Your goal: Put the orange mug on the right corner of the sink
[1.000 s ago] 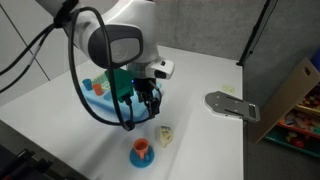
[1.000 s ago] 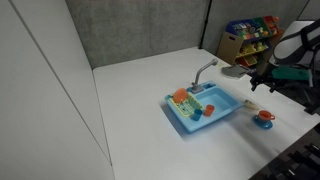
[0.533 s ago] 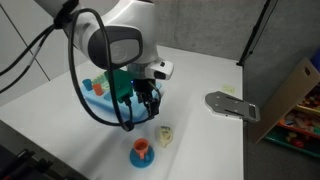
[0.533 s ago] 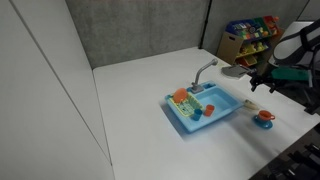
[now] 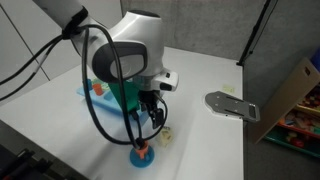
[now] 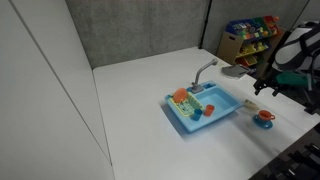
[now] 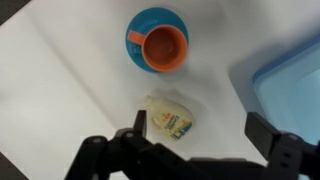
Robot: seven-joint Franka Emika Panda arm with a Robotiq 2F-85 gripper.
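Pincer (image 7: 195, 124) now nearer orange mug (image 7: 165, 47), jaws apart

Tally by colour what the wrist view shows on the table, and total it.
Orange: 1, the mug
Blue: 2, the saucer and the sink
Cream: 1, the small bottle
Total: 4

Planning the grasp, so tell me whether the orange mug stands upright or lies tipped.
Upright: the wrist view looks straight into the orange mug, round mouth up, on the blue saucer.
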